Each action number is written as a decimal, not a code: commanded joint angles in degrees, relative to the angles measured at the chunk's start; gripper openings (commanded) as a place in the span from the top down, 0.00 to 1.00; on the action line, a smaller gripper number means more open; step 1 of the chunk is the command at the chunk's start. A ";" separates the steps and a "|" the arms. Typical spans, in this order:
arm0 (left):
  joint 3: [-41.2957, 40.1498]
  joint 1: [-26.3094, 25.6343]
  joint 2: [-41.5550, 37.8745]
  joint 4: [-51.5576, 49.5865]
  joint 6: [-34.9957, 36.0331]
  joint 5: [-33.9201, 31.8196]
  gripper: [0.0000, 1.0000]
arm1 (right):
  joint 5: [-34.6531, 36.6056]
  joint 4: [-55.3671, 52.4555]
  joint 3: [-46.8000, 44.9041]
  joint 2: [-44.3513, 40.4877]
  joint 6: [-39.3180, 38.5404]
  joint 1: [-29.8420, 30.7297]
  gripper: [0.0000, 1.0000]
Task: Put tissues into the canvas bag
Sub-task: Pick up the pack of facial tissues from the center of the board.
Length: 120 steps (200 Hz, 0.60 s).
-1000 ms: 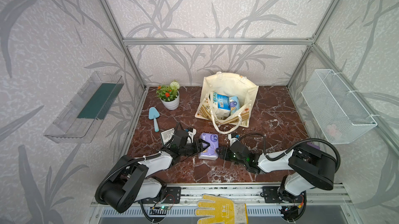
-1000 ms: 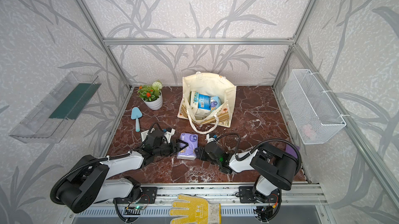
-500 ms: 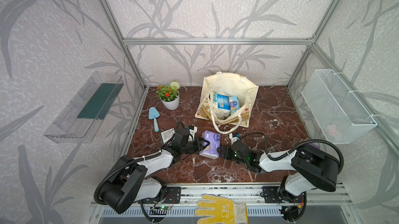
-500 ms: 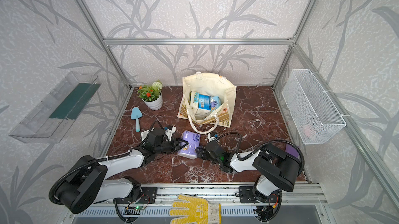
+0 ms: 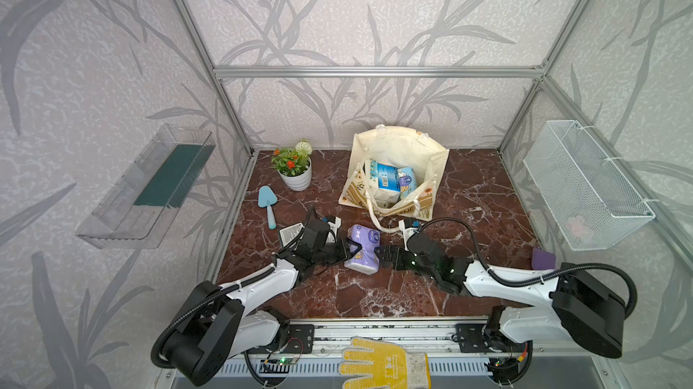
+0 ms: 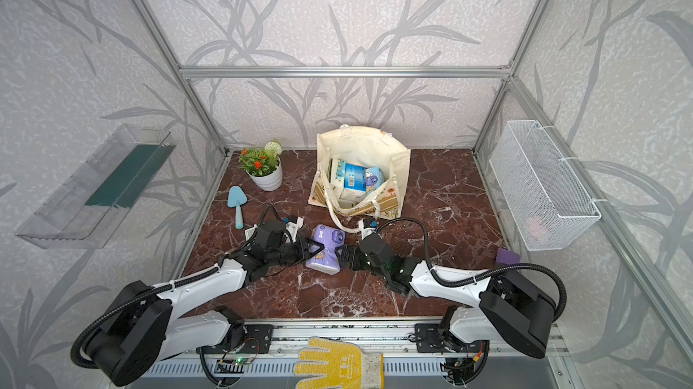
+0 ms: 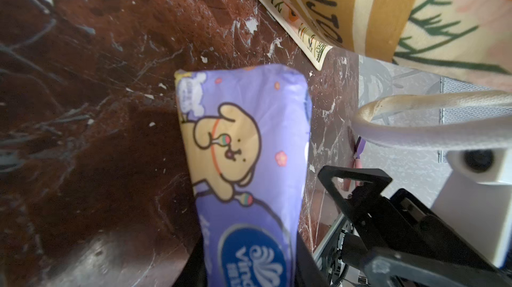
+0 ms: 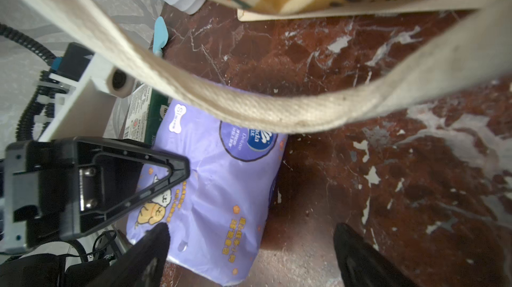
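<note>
Handover: left gripper [image 5: 348, 249] had closed on lilac plastic-wrapped tissue pack [image 5: 363, 247]; right gripper [image 5: 379, 256] released, jaws wide. Cream canvas bag [image 5: 397, 143] waited at one o'clock.

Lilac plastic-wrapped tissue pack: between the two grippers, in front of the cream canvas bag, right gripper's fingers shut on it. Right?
No. The right wrist view shows the fingers of the right gripper wide open, not shut on the lilac plastic-wrapped tissue pack. The rest holds: it lies between the right gripper and the left gripper, in front of the cream canvas bag.
</note>
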 commanded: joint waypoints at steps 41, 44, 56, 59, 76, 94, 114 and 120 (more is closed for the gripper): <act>7.68 0.86 -3.22 -12.11 2.88 -3.74 0.74 | -3.18 -7.64 5.49 -2.87 -10.32 -0.19 0.07; 7.96 0.89 -3.30 -12.65 2.90 -3.85 0.74 | -3.56 -7.80 5.75 -2.86 -10.34 -0.20 0.08; 8.99 1.07 -3.90 -14.54 3.20 -4.33 0.75 | -5.15 -7.93 6.55 -3.01 -13.28 -0.19 0.08; 9.25 1.10 -4.00 -15.14 3.38 -4.47 0.75 | -5.42 -7.93 6.74 -3.07 -13.63 -0.19 0.08; 10.85 1.37 -4.60 -18.02 3.78 -5.23 0.76 | -6.20 -8.17 7.40 -3.73 -15.59 -0.19 0.08; 12.15 1.70 -5.23 -20.39 3.87 -6.02 0.76 | -6.32 -8.76 8.39 -4.14 -17.19 -0.19 0.08; 13.71 2.31 -6.48 -22.48 3.65 -7.20 0.76 | -7.92 -9.63 9.98 -3.89 -19.18 -0.19 0.08; 14.26 2.62 -7.01 -23.23 3.61 -7.55 0.76 | -8.43 -9.90 10.51 -3.73 -19.69 -0.19 0.08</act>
